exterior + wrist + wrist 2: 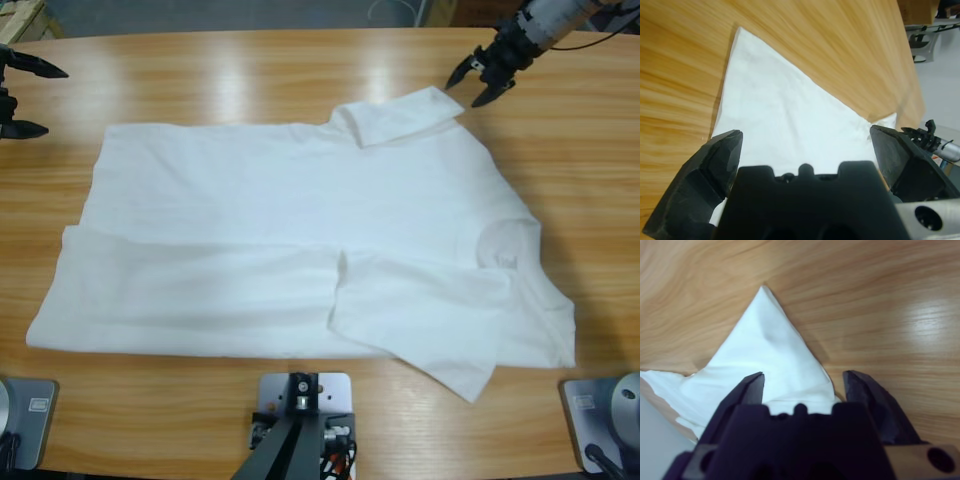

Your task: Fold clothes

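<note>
Shirt [300, 240] printed text perhaps that illegible mark near collar; left arm cropped.

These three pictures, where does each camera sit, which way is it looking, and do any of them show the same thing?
High view: fixed above the table, looking down on the spread white shirt; both grippers show, left gripper at one edge, right gripper by a sleeve.
Left wrist view: on the left arm, looking along its open left gripper at a shirt corner.
Right wrist view: on the right arm, looking along its open right gripper at the sleeve tip.
All three share the shirt and table.
</note>
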`<state>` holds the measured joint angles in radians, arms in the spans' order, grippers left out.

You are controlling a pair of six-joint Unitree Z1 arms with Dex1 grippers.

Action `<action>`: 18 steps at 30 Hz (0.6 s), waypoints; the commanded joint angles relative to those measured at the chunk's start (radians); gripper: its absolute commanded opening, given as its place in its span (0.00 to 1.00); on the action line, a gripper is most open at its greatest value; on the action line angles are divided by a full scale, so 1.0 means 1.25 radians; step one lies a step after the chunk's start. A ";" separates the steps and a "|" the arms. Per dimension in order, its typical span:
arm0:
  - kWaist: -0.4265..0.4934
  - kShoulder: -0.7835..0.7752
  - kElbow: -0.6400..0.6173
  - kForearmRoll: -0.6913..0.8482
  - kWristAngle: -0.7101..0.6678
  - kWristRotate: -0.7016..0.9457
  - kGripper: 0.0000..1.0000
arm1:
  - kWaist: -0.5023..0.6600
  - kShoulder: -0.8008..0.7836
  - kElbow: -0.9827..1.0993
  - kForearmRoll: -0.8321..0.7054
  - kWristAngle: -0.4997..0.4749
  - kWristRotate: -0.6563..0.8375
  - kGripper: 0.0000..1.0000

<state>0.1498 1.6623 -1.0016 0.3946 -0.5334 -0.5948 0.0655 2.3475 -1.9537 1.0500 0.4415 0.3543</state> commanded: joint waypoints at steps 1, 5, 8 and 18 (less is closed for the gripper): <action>0.007 0.008 0.037 0.014 -0.009 0.010 0.99 | -0.008 0.069 -0.003 -0.012 0.015 -0.010 0.60; 0.007 0.007 0.047 0.014 -0.009 0.014 0.99 | -0.008 0.073 -0.003 -0.015 0.016 -0.011 0.60; 0.007 0.007 0.049 0.014 -0.009 0.014 0.99 | -0.008 0.074 0.002 -0.016 0.020 -0.016 0.48; 0.010 0.024 0.085 0.014 -0.009 0.042 0.99 | -0.008 0.050 0.028 -0.023 0.030 -0.099 0.00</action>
<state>0.1514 1.6619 -0.9536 0.4032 -0.5351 -0.5787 0.0651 2.3856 -1.9493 1.0330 0.4688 0.3056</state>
